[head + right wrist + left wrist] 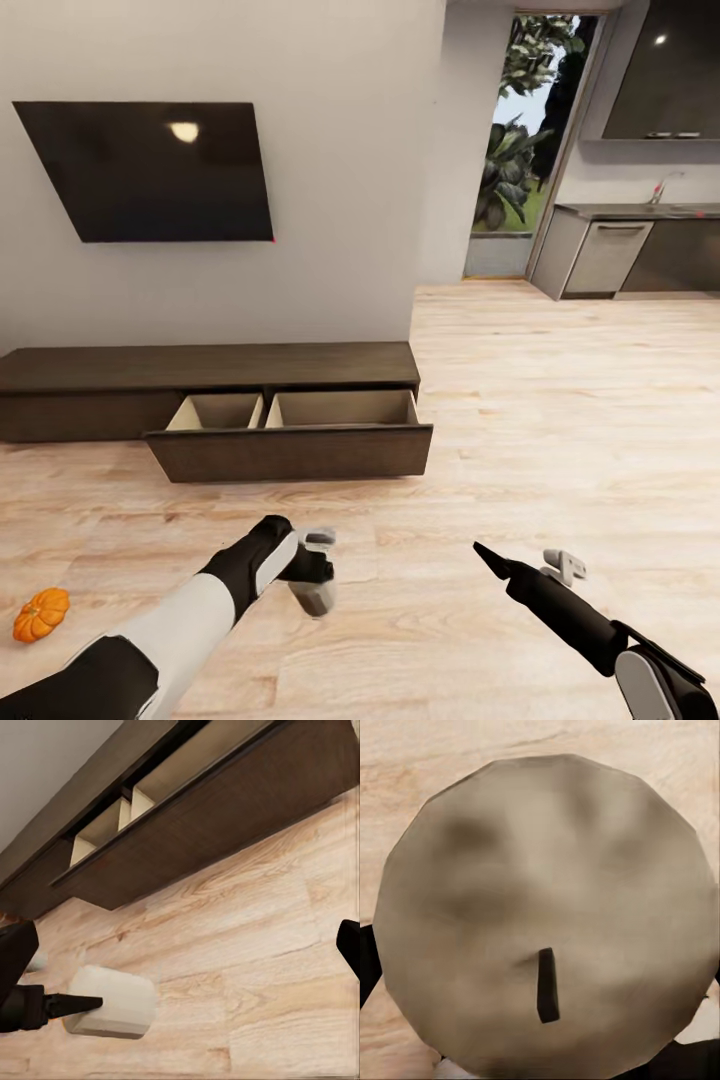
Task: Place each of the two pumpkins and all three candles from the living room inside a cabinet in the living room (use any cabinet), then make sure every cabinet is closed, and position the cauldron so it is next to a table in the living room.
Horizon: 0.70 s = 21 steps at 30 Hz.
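My left gripper (pixel 316 575) is shut on a beige-grey candle (pixel 315 598), held just above the wood floor in front of the cabinet (pixel 210 366). The left wrist view looks down on the candle (pixel 547 907) top and its dark wick. In the right wrist view the candle (pixel 112 1003) lies sideways with a dark fingertip (pixel 71 1004) against it. The cabinet's wide drawer (pixel 290 452) stands pulled out, with two pale compartments showing nothing inside. An orange pumpkin (pixel 41 614) rests on the floor at the far left. My right gripper (pixel 520 558) hangs open and holds nothing, to the right of the candle.
A dark TV (pixel 150 170) hangs on the wall above the cabinet. At the back right are a kitchen counter (pixel 630 250) and a glass door (pixel 520 150) with plants behind it. Bare wood floor (pixel 560 420) stretches right of the drawer.
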### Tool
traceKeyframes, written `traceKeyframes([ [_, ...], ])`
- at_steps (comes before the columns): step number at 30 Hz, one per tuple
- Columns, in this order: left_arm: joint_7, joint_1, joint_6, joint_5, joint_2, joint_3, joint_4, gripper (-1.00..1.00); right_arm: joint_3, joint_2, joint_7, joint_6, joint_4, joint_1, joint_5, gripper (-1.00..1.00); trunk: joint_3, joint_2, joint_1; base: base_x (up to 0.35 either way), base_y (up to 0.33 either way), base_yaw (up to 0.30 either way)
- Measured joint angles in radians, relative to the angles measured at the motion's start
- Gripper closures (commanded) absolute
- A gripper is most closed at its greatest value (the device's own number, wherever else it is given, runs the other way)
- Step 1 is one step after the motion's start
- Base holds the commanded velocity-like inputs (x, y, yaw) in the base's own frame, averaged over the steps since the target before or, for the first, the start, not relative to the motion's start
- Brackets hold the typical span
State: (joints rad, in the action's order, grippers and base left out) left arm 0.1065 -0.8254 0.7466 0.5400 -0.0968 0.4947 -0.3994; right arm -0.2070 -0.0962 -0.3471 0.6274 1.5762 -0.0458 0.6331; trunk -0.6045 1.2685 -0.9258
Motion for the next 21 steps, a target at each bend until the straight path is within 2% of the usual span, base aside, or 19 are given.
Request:
traceKeyframes([
  [1,0.022,0.001,0.066,-0.018,0.002,0.003,-0.074,1.00,0.000,0.002,0.020,-0.001,0.000,0.000,0.000,-1.00,0.003,-0.007,0.004,0.000,0.000,0.000],
  [2,0.035,0.002,0.096,-0.004,0.002,0.001,-0.136,1.00,0.000,0.003,0.033,-0.001,-0.001,-0.001,0.000,-1.00,0.006,-0.014,0.008,0.000,0.000,0.000],
  [3,0.065,0.004,0.149,-0.008,0.005,0.001,-0.213,1.00,0.000,0.005,0.064,-0.001,-0.001,-0.001,-0.001,-1.00,0.009,-0.021,0.012,0.000,0.000,0.000],
  [4,0.081,0.004,0.174,-0.009,0.006,0.000,-0.253,1.00,0.001,0.006,0.084,-0.001,-0.001,-0.001,0.000,-1.00,0.013,-0.028,0.015,0.000,0.000,0.000],
  [5,0.117,0.006,0.218,-0.016,0.008,-0.007,-0.316,1.00,0.005,0.007,0.128,-0.002,-0.001,-0.001,-0.001,-1.00,0.016,-0.035,0.019,0.000,0.000,0.000],
  [6,0.135,0.007,0.237,-0.014,0.008,-0.014,-0.356,1.00,0.007,0.008,0.153,-0.002,-0.001,-0.001,0.000,-1.00,0.019,-0.042,0.023,0.000,0.000,0.000],
  [8,0.209,0.008,0.289,-0.022,0.010,-0.043,-0.473,1.00,0.015,0.009,0.254,-0.003,-0.001,-0.002,0.002,-1.00,0.025,-0.056,0.031,0.000,0.000,0.000],
  [10,0.250,0.009,0.298,-0.012,0.011,-0.058,-0.530,1.00,0.021,0.010,0.314,-0.004,-0.002,-0.002,0.001,-1.00,0.031,-0.070,0.038,0.000,0.000,0.000],
  [15,0.296,0.011,0.298,-0.015,0.012,-0.071,-0.617,1.00,0.026,0.010,0.398,-0.006,-0.002,-0.004,-0.008,-1.00,0.047,-0.105,0.058,0.000,0.000,0.000],
  [21,0.308,0.011,0.298,-0.013,0.014,-0.075,-0.645,1.00,0.029,0.011,0.443,-0.010,-0.001,-0.004,-0.013,-1.00,0.066,-0.147,0.081,0.000,0.000,0.000],
])
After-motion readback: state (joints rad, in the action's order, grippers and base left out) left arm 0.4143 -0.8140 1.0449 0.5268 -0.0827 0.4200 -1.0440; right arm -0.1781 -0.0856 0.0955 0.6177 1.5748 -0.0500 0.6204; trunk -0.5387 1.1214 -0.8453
